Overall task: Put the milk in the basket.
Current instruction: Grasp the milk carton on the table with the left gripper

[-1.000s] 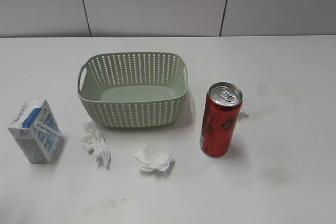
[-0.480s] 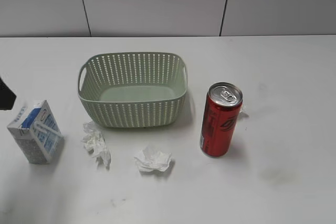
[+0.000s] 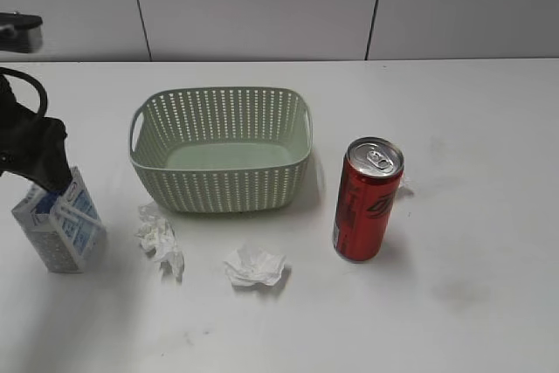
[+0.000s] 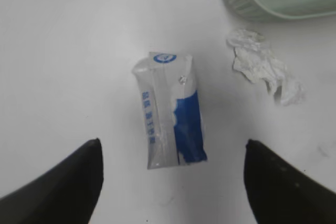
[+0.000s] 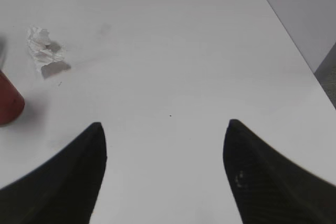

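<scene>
Milk [image 4: 170, 114] stands on tabletop [image 3: 472, 128], left of basket [image 3: 222, 148], tissue [image 4: 265, 66] between. Your left gripper [image 4: 170, 182] hovers above milk, fingers [image 4: 63, 182] apart to straddle it. Right gripper [image 5: 165, 182] fingers apart, idle.

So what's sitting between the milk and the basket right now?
A crumpled tissue lies on the table between the milk and the basket, near the basket's front left corner. The left wrist view shows it too, beside the carton.
</scene>
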### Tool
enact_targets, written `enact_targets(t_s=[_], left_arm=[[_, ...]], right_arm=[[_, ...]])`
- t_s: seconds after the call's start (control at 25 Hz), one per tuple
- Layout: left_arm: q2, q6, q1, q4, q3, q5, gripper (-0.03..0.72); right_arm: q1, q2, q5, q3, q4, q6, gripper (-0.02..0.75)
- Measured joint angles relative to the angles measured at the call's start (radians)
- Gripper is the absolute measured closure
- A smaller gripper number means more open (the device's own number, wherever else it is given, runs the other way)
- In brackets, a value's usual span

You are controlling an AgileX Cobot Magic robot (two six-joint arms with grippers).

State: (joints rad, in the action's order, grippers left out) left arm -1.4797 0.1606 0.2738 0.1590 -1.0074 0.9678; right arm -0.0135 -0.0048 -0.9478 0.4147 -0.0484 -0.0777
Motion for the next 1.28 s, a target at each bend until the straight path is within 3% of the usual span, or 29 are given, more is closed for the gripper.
enact_targets(t_s=[0.64, 0.84, 1.04, 1.28], left_arm=[[-0.248, -0.003, 0.001, 0.011, -0.011, -0.081, 0.064], [-0.283, -0.003, 0.001, 0.012, -0.013, -0.090, 0.172], [-0.285, -0.003, 0.001, 0.011, -0.013, -0.086, 0.349], [-0.285, -0.004, 0.001, 0.011, -0.020, -0.067, 0.360]], right_arm=[[0.000, 0.000, 0.000, 0.000, 0.000, 0.000, 0.184], [0.000, 0.000, 0.000, 0.000, 0.000, 0.000, 0.184], [0.000, 0.000, 0.000, 0.000, 0.000, 0.000, 0.184], [0.000, 0.000, 0.000, 0.000, 0.000, 0.000, 0.184]])
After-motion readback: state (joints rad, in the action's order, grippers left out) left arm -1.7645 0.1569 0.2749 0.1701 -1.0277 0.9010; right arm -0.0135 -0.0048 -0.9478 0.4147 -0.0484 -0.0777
